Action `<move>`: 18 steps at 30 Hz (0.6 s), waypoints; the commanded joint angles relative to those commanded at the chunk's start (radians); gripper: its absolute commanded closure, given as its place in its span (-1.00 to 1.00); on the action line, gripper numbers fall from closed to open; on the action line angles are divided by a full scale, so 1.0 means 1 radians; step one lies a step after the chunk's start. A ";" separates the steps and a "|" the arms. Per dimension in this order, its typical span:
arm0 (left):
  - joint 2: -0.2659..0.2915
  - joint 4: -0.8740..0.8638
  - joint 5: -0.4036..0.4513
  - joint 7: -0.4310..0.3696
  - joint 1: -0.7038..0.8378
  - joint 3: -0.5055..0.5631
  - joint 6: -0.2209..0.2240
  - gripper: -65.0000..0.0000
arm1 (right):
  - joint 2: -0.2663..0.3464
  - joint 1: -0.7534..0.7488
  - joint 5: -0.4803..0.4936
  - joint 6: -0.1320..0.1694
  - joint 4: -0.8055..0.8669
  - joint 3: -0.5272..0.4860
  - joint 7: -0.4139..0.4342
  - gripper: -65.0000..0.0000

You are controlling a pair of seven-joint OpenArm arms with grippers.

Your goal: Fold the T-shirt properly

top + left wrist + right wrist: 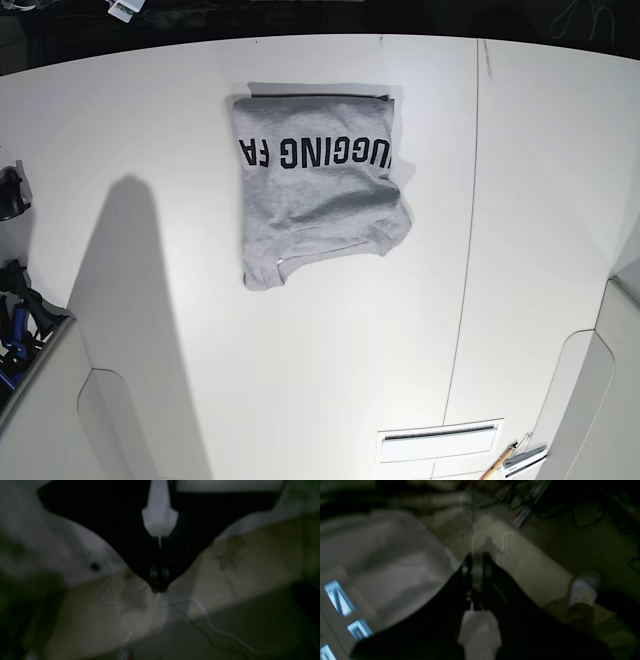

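The T-shirt (315,180) lies part-folded on the worktop (300,380), lettering up. The left claw (159,580) and right claw (477,580) look closed, empty. Folding seems midway; next, probably straighten the uneven edge.

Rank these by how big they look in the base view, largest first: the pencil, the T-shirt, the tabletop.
1. White tabletop, filling most of the view
2. Grey T-shirt, partly folded on the tabletop
3. Pencil, a small orange stick near the bottom edge
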 joint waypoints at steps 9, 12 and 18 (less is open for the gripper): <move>0.000 -0.590 0.064 -0.209 -0.369 0.388 0.000 1.00 | 0.064 0.100 -0.393 -0.004 -0.315 -0.352 0.484 1.00; 0.015 -0.709 0.064 -0.310 -0.487 0.501 0.060 1.00 | 0.061 0.230 -0.449 -0.004 -0.487 -0.463 0.530 1.00; 0.077 -0.884 0.062 -0.425 -0.711 0.694 0.350 1.00 | -0.026 0.484 -0.458 -0.004 -0.820 -0.596 0.538 1.00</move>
